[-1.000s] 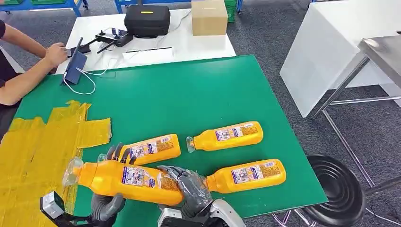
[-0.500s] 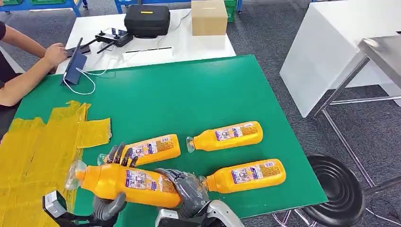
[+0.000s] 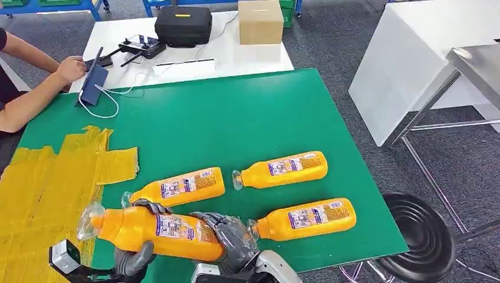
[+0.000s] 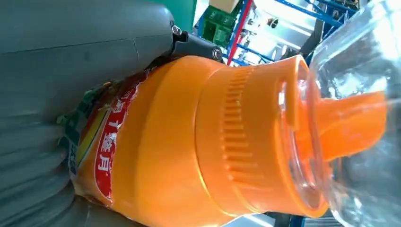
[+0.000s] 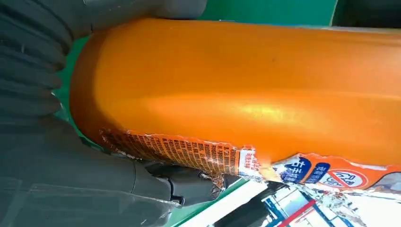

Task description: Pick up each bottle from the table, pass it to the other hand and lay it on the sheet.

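An orange bottle (image 3: 159, 232) with a clear cap is held level above the table's near edge, cap toward the yellow sheet (image 3: 41, 188). My left hand (image 3: 137, 252) grips its neck end, fingers curled over the top. My right hand (image 3: 233, 237) grips its base. The left wrist view shows the ribbed neck and clear cap (image 4: 265, 142) beside the left hand (image 4: 71, 71). The bottle's base (image 5: 236, 90) lies in the right hand (image 5: 42, 123) in the right wrist view. Three more orange bottles (image 3: 184, 187) (image 3: 284, 169) (image 3: 309, 218) lie on the green table (image 3: 236, 118).
A person (image 3: 29, 82) sits at the far left, a hand by a tablet (image 3: 93, 84). Behind the green table a white table holds a black case (image 3: 183, 25) and a cardboard box (image 3: 260, 21). A black stool (image 3: 421, 236) stands right of the table.
My left hand's fingers, spread upright behind the bottle before, have curled over its top. The bottle has sunk slightly and stays between both hands.
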